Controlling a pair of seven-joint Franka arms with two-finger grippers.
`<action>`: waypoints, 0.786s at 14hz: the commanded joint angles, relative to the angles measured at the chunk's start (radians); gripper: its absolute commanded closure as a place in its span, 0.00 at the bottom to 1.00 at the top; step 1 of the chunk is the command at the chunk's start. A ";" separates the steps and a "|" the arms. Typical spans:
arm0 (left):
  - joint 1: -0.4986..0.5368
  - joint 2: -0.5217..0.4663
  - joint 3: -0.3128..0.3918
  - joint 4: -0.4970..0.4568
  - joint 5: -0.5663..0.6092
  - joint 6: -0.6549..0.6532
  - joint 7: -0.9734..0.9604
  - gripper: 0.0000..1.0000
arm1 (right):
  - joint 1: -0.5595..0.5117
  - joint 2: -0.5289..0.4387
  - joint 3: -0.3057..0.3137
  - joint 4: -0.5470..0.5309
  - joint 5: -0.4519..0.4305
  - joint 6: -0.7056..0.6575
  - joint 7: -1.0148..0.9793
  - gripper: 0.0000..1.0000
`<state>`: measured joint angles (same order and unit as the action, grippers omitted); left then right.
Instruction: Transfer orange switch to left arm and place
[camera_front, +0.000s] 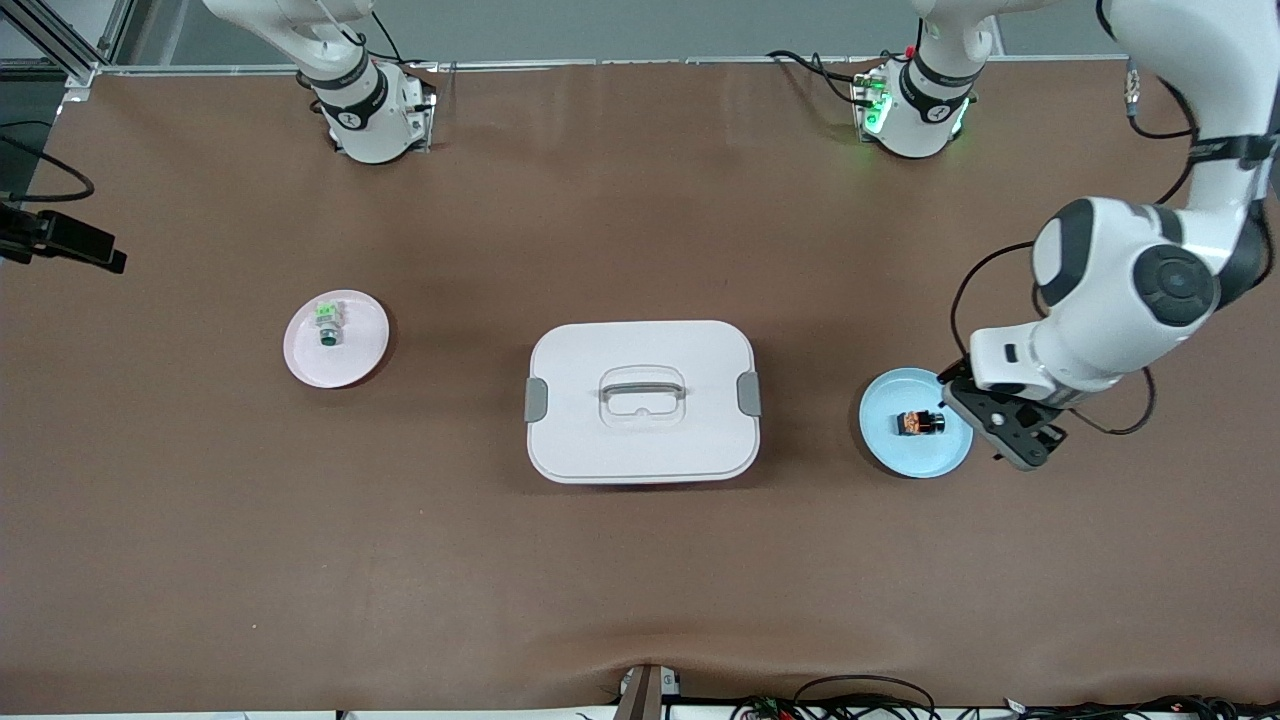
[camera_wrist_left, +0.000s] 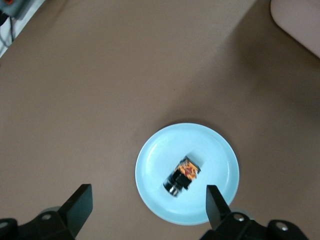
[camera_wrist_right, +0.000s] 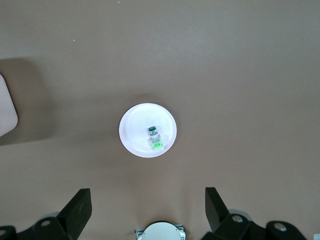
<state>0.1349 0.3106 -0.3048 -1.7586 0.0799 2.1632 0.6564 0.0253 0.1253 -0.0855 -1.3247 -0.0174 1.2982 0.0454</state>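
The orange switch (camera_front: 920, 423) lies on its side on a light blue plate (camera_front: 900, 455), beside the white box (camera_front: 640, 440) toward the left arm's end of the table. My left gripper (camera_front: 1010, 435) hangs open and empty over that plate's edge. In the left wrist view the switch (camera_wrist_left: 182, 175) lies on the plate (camera_wrist_left: 160, 150) close to one finger of the open left gripper (camera_wrist_left: 148, 205). My right gripper (camera_wrist_right: 147, 205) is open and empty, high over the table. It is at the left edge of the front view.
A pink plate (camera_front: 355, 350) with a green-topped grey switch (camera_front: 327, 322) sits toward the right arm's end; both show in the right wrist view (camera_wrist_right: 137, 130), (camera_wrist_right: 155, 137). The box's corner shows in the left wrist view (camera_wrist_left: 300, 20).
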 joint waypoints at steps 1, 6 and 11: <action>0.014 -0.008 -0.007 0.114 0.000 -0.167 -0.152 0.00 | -0.035 -0.087 0.026 -0.123 0.002 0.042 0.001 0.00; 0.009 -0.100 -0.043 0.123 0.001 -0.248 -0.504 0.00 | -0.042 -0.110 0.030 -0.157 0.007 0.064 0.001 0.00; -0.001 -0.168 -0.037 0.126 0.006 -0.319 -0.715 0.00 | -0.067 -0.139 0.072 -0.166 0.010 0.107 0.002 0.00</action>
<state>0.1368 0.1780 -0.3483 -1.6281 0.0797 1.8705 -0.0131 -0.0028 0.0224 -0.0611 -1.4622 -0.0148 1.3910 0.0454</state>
